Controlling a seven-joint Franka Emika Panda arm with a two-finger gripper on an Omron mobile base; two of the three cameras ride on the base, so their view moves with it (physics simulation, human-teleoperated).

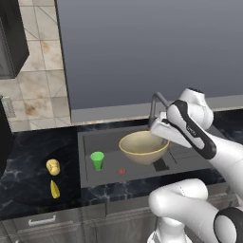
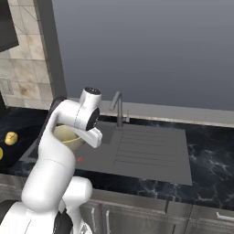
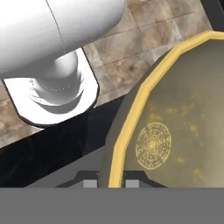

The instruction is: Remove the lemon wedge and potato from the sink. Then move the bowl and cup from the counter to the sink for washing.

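Here the bowl (image 1: 143, 147) hangs over the sink (image 1: 90, 178), lifted above the basin floor and tilted a little, and the end effector (image 1: 161, 132) is clenched on its rim at the side nearest the faucet (image 1: 155, 105). In the hand view the yellow rim (image 3: 131, 118) runs straight down between the two finger tips, one on each face of the thin wall, so the grasp is on the edge and not around the body of the bowl.

The relation that matters for the coming move, as I judge it, is vertical: the basin floor lies directly below the bowl, and the bowl hangs from the end effector on the side away from the faucet. The bowl is round, so it has no long axis to align; only its tilt must be watched when it goes down. There is one arm only, so no choice of the nearer one.

The cup (image 1: 97, 160) stands upright inside the sink, on the far side of the red drain (image 1: 121, 171) from the bowl and apart from it, so a straight descent seems not to touch it. The potato (image 1: 53, 166) and the lemon wedge (image 1: 55, 189) lie on the dark surface (image 1: 28, 180) outside the sink, beyond the cup, the wedge nearer the front edge with its long axis pointing roughly front to back. So setting down the bowl seems the last step.

I can read no brand, label or writing anywhere; the inside of the bowl shows only a pale ring pattern (image 3: 153, 145).
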